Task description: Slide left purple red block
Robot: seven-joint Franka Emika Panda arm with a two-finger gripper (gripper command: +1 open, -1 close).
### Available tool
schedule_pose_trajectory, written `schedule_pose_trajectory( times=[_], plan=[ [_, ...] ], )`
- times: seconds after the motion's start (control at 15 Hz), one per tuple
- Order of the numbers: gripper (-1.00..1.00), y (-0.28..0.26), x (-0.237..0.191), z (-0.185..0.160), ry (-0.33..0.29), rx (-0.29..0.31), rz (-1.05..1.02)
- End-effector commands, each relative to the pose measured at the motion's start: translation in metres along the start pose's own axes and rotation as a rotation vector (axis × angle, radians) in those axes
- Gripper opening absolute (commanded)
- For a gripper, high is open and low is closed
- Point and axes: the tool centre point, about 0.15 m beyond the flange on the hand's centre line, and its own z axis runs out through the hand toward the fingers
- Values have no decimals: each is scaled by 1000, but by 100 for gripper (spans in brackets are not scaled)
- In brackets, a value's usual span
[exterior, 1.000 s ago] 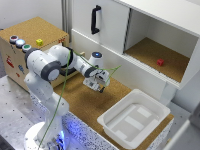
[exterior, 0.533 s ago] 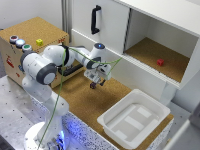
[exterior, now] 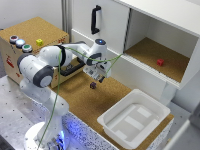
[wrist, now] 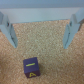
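Wrist view: purple block (wrist: 31,68) has yellow marks on top and front face; look like digits/letters, too blurred to read. Exterior view: wooden box (exterior: 30,37) shows a small red mark on its front at low left, illegible. No brand, label or no. readable anywhere else.

White tray (exterior: 131,134), red cube (exterior: 160,62), yellow cube (exterior: 39,42).

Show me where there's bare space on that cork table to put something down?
Bare cork lies between the purple red block and the white tray, and toward the near edge. Inside the open shelf, around the red cube, is free too. There's only the purple block under the gripper.
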Motion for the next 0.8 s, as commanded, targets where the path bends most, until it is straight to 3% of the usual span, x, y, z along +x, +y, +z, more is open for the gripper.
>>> schedule_pose_trajectory(
  times=[0.0,0.53,0.6,0.73],
  plan=[
    [100,-1,1,-7,-32,-19,13],
    [100,-1,1,-7,-32,-19,13],
    [100,-9,-2,-2,16,-22,6],
    [100,-30,-9,-13,12,-75,31]
  ],
)
